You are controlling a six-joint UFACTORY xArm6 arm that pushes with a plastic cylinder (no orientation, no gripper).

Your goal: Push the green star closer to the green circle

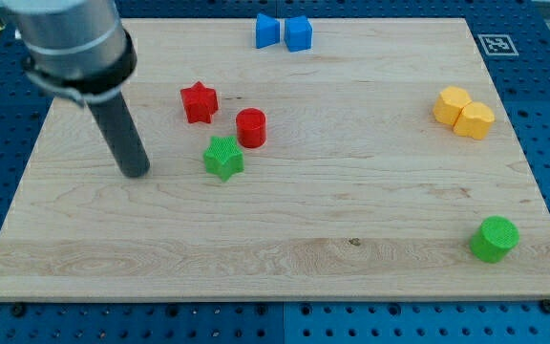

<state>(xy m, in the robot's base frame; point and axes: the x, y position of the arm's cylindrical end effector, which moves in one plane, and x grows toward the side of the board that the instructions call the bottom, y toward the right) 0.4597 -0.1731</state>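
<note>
The green star [223,158] lies left of the board's middle, just below the red circle [251,127]. The green circle [494,239] stands far off at the view's bottom right, near the board's edge. My tip [137,173] rests on the board to the left of the green star, with a gap of about one block's width between them. The dark rod rises from it toward the view's top left.
A red star [199,102] sits up and left of the red circle. Two blue blocks [284,32] lie at the top edge. Two yellow blocks [464,112] lie at the right. The wooden board [351,191] ends close to the green circle.
</note>
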